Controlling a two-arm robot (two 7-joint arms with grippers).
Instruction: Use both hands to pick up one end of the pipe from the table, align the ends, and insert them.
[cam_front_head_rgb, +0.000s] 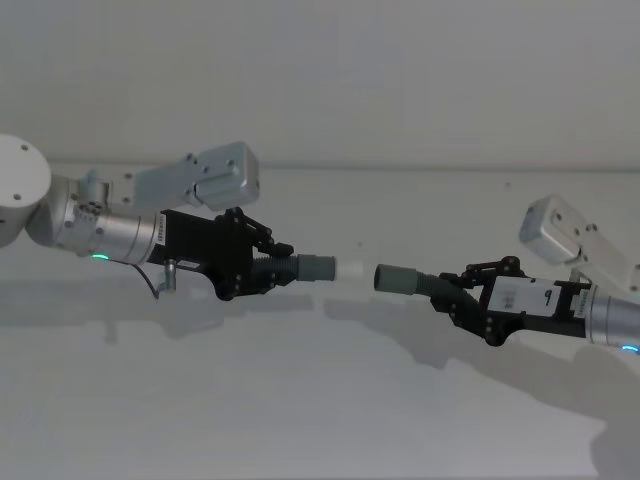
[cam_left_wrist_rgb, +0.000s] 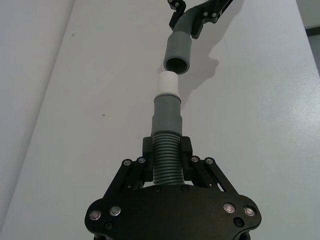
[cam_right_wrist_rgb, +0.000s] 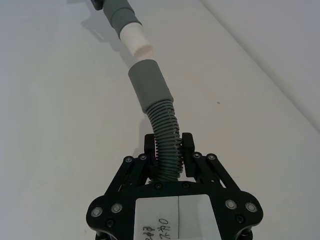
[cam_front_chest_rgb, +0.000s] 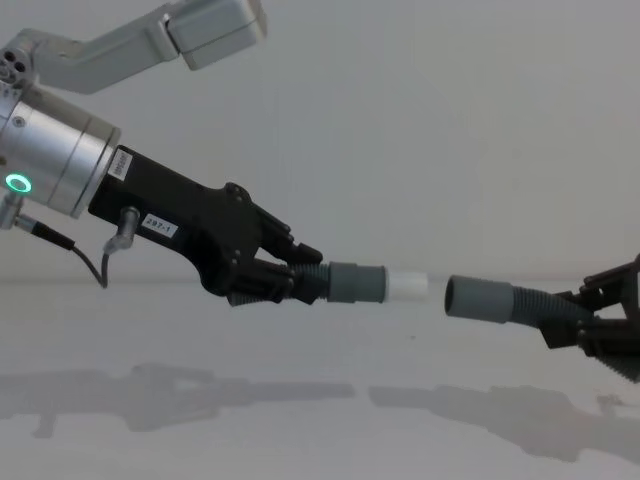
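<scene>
The left claw (cam_front_chest_rgb: 268, 277) loomed large at the left of the chest view, black and angular on a silver wrist with a green ring, its fingers closed around the ribbed stretch of one dark grey hose piece (cam_front_chest_rgb: 340, 283). That piece ended in a smooth grey cuff with a narrower white tip (cam_front_chest_rgb: 407, 286) pointing toward the right of the frame. At the lower right edge the right claw (cam_front_chest_rgb: 600, 335) was likewise clamped on the corrugated part of the other hose piece (cam_front_chest_rgb: 530, 306), whose smooth grey cuff (cam_front_chest_rgb: 478, 299) showed an open, hollow mouth in the left wrist view.

Both pieces hung in the air above the matte white table (cam_front_chest_rgb: 320, 430), so the pick-up looked finished. The ends faced each other near the middle of the frame, close but apart, the right cuff sitting a little lower and tilted. What seemed left was the last bit of alignment and then pushing the white tip into the open cuff.
</scene>
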